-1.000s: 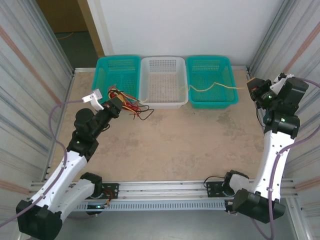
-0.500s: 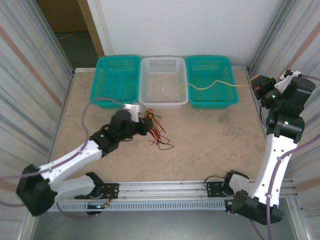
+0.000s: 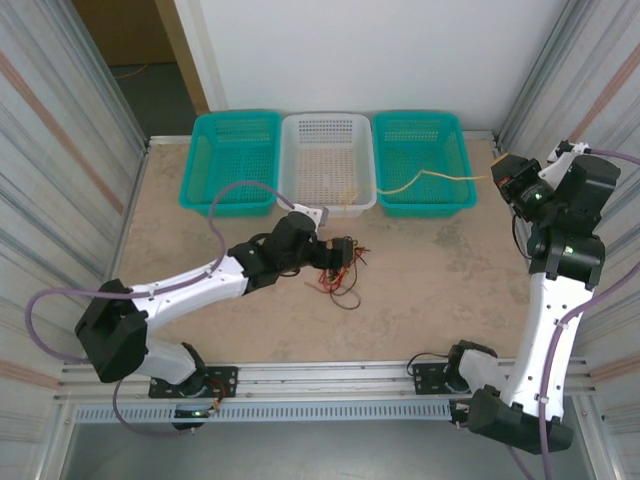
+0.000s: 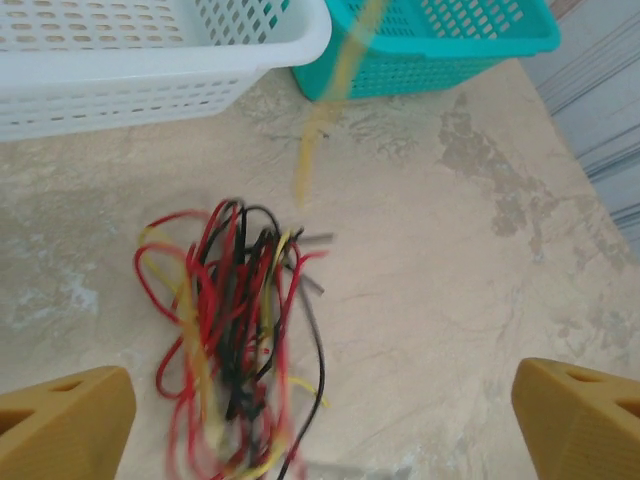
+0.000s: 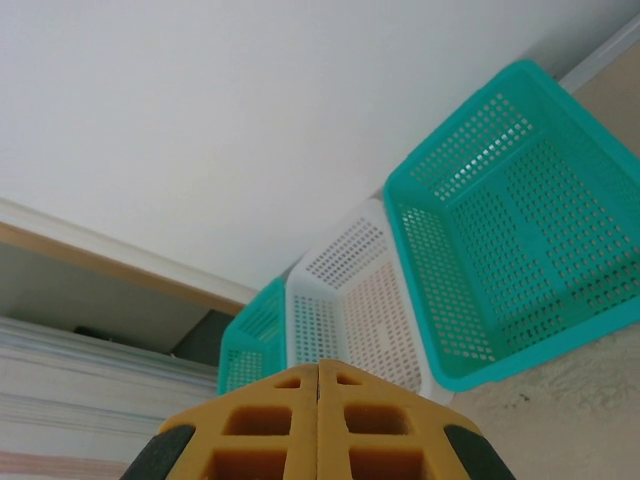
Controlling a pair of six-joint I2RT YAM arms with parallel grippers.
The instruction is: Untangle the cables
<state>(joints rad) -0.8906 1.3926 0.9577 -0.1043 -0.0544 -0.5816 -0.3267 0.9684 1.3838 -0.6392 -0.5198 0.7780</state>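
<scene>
Lying tangled beneath the spread left tool [image 4: 320,428], the cables [image 4: 235,320], ungripped.

Red, black and yellow cables [image 4: 235,330] lie tangled in a heap on the table [image 4: 430,250], one yellow cable [image 3: 445,176] stretched apart.

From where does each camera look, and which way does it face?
Top external: above the near edge, looking down on the table; left arm and right arm show.
Left wrist: over the cable bundle, facing down; open left gripper at bottom corners.
Right wrist: facing the wall; shut right gripper below.
Wrist views share the white basket.
</scene>
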